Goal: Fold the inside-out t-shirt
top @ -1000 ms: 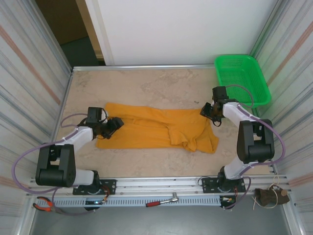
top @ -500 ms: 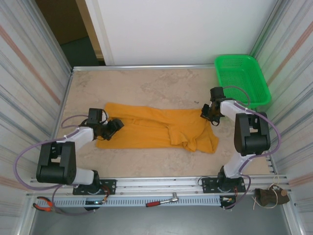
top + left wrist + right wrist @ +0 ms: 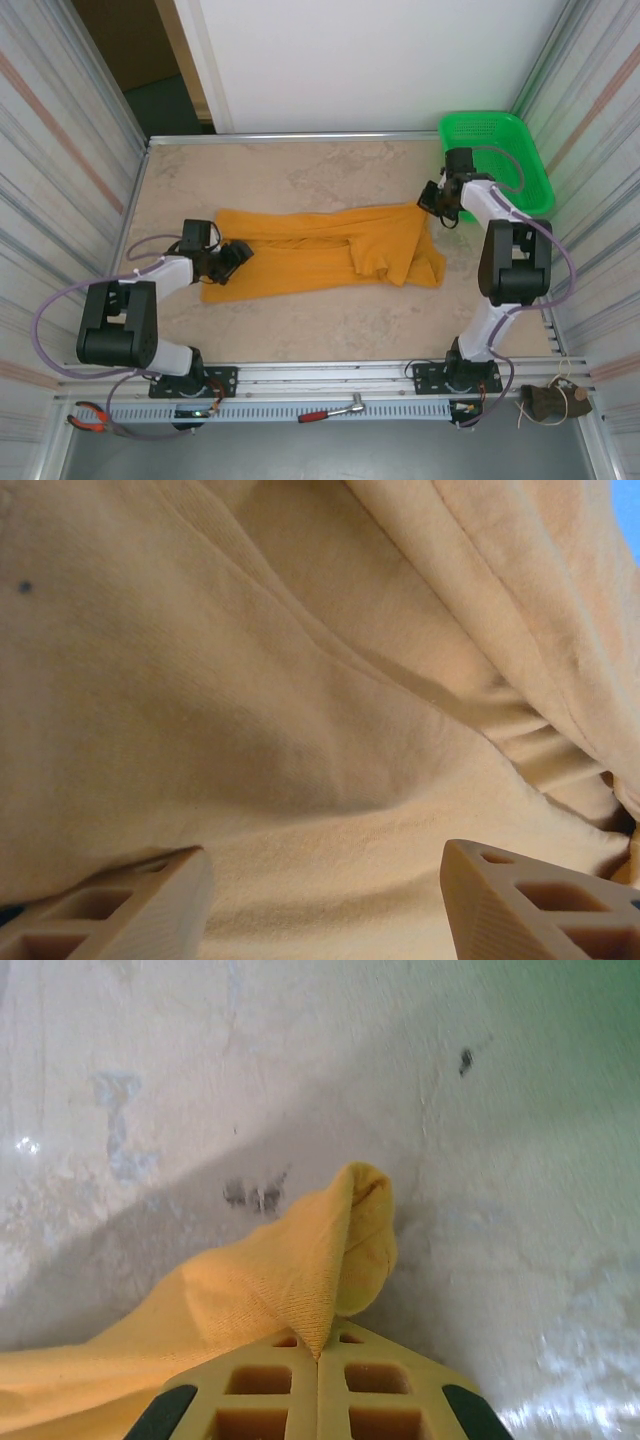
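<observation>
Right claw (image 3: 318, 1350) farther back now, tight on one inside-out t-shirt (image 3: 320, 250) corner; left claw (image 3: 233, 260) agape.

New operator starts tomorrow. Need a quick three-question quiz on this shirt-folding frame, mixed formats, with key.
1. True or false: the right tool is shut on a fold of the t-shirt.
2. The left tool is: A) open over the t-shirt, B) shut on nothing, C) shut on a cup.
3. Fill in: the green basket sits at the far ____ corner of the table.
Key: 1 true; 2 A; 3 right.
</observation>
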`<state>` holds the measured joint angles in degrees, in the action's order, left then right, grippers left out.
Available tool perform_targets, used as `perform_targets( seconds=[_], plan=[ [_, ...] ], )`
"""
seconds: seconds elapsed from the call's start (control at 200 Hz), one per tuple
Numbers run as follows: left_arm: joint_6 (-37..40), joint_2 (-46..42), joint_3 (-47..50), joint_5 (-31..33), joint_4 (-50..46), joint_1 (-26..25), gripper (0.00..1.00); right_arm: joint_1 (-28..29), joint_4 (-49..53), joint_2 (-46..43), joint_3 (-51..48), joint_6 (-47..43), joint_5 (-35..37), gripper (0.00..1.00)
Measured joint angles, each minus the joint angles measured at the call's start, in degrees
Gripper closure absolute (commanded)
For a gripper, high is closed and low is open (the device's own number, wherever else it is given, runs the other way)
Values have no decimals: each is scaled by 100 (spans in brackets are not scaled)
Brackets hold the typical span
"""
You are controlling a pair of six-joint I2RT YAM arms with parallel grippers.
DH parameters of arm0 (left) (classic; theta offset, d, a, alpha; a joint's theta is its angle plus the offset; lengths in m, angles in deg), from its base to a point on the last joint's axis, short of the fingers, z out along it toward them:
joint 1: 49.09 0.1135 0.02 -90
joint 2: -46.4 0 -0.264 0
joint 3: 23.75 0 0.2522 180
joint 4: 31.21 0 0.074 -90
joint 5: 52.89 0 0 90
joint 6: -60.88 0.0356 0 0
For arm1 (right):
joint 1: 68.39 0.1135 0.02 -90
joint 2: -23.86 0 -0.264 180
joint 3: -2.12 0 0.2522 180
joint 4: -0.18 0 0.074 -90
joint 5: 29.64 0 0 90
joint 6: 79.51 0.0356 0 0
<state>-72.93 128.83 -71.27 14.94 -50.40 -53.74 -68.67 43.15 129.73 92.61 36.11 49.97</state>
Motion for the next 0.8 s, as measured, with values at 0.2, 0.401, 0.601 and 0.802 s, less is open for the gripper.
perform_targets(
  seconds=[0.2, 0.401, 0.601, 0.802],
  plan=[
    [-2, 61, -44, 0, 42, 0, 36, -24, 46, 378, 24, -129, 20, 55],
    [-2, 55, -46, -2, 39, 0, 36, 68, 26, -697, -1091, -13, -46, 61],
    [0, 50, -52, -2, 24, 0, 36, 520, -136, -1241, -1937, 195, -177, 69],
    [2, 50, -61, 2, 11, 0, 36, 605, -280, -953, -2059, 286, -208, 69]
  ],
)
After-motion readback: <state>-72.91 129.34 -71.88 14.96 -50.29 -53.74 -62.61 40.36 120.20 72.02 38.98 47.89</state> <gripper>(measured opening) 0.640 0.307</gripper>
